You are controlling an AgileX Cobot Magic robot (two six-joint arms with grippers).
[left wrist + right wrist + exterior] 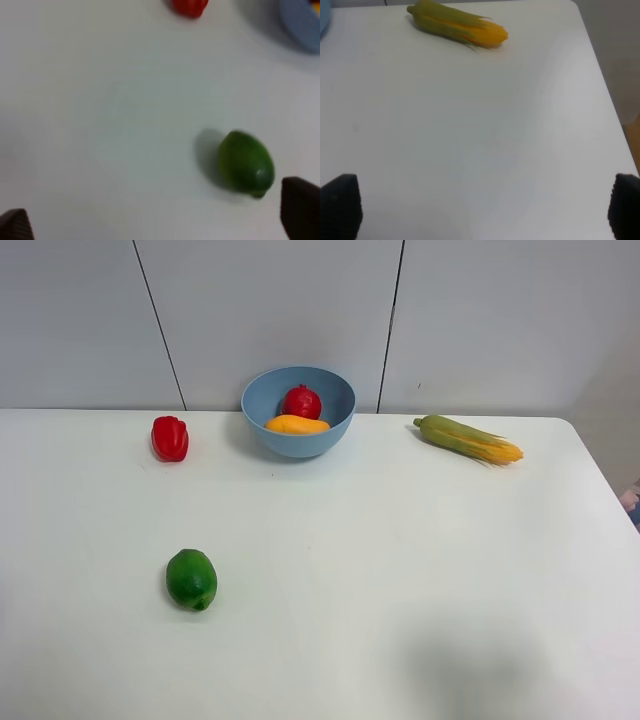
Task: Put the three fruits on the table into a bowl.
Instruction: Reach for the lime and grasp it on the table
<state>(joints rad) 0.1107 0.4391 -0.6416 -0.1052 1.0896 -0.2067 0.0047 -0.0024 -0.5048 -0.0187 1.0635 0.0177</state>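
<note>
Inside the blue bowl lie the pomegranate and mango. The lime rests on the worktop near the wide-spread left gripper; the right gripper is equally wide.

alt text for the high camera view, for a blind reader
A light-blue bowl at the back of a white table holds a red pomegranate and an orange-yellow mango; a green lime lies alone near the front left. A red bell pepper sits left of the bowl, a corn cob to its right.
</note>
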